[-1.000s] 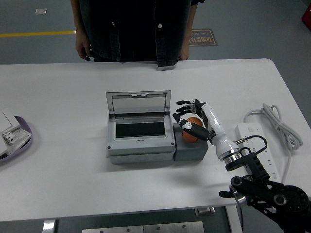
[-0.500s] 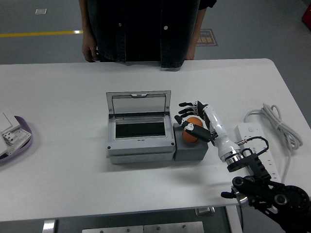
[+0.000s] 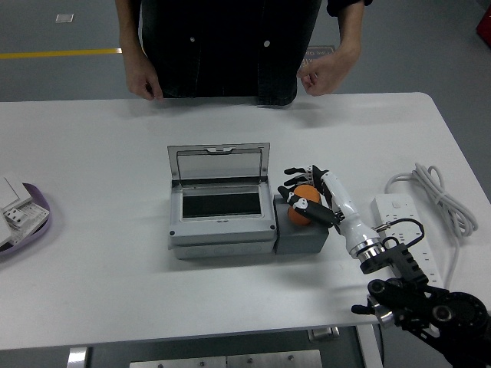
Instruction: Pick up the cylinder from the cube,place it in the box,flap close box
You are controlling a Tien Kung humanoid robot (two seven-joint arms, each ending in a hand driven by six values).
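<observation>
An orange cylinder (image 3: 304, 208) sits on top of a dark grey cube (image 3: 301, 233) just right of the grey box (image 3: 221, 236). The box stands with its lid (image 3: 219, 163) tilted up and back, its dark inside showing. My right hand (image 3: 304, 192) reaches in from the lower right, its black fingers curled around the cylinder and its thumb across the front. The cylinder rests on the cube. My left arm is out of view.
A person stands at the far edge, both hands (image 3: 141, 85) hanging at the table's rim. A white power strip (image 3: 406, 238) with a coiled cable lies at the right. A purple tray (image 3: 23, 218) with a white part sits at the left edge.
My right hand has shifted slightly right and closed more around the cylinder. The person has shifted, and both hands now show at the far edge.
</observation>
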